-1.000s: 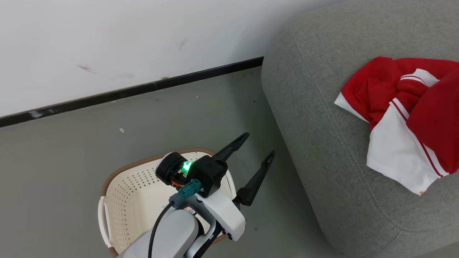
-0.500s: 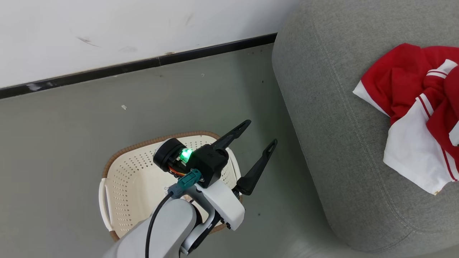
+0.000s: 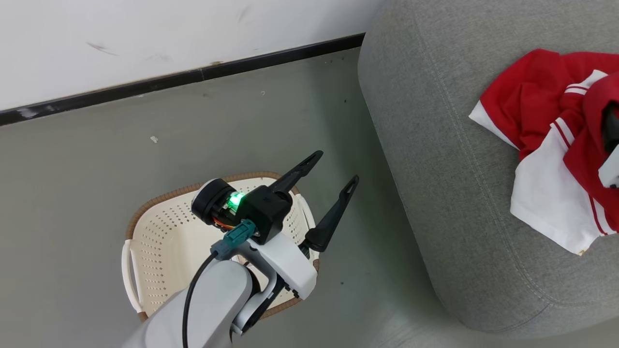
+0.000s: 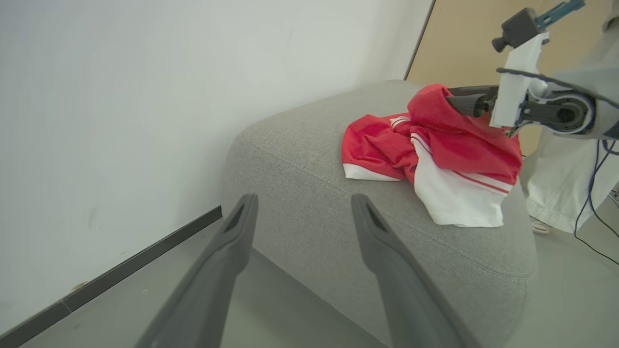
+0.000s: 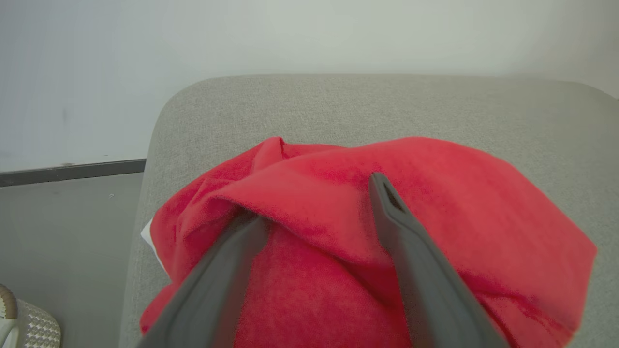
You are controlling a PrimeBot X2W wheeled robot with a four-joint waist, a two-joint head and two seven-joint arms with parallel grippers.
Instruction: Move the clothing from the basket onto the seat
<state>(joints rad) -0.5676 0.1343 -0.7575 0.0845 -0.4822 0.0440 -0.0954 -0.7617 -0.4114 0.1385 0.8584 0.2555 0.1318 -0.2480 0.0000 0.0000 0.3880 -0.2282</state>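
The clothing point(image 3: 527, 96), red with white panels, lies heaped on the right part of the grey seat point(image 3: 435, 169). My right gripper point(image 5: 314, 198) is open over the heap on the seat point(image 5: 338, 106). A fold of the clothing point(image 5: 435, 203) is draped over its left finger and hides that tip. The left wrist view shows the same gripper point(image 4: 464, 104) poking into the top of the clothing point(image 4: 382, 145). My left gripper point(image 3: 337, 166) hangs open and holds nothing above the right rim of the cream basket point(image 3: 164, 241). No cloth shows in the basket where my arm leaves it uncovered.
A white wall with a dark skirting strip point(image 3: 193, 77) runs behind the basket and the seat. Grey floor point(image 3: 72, 193) surrounds the basket. A person's pale trouser leg point(image 4: 556, 183) and a dark cable point(image 4: 597, 193) stand beyond the far side of the seat point(image 4: 300, 159).
The head camera has shifted a little. The red fold raised at the right edge now sits lower on the heap, and my right wrist has come into view there. The left gripper stays open.
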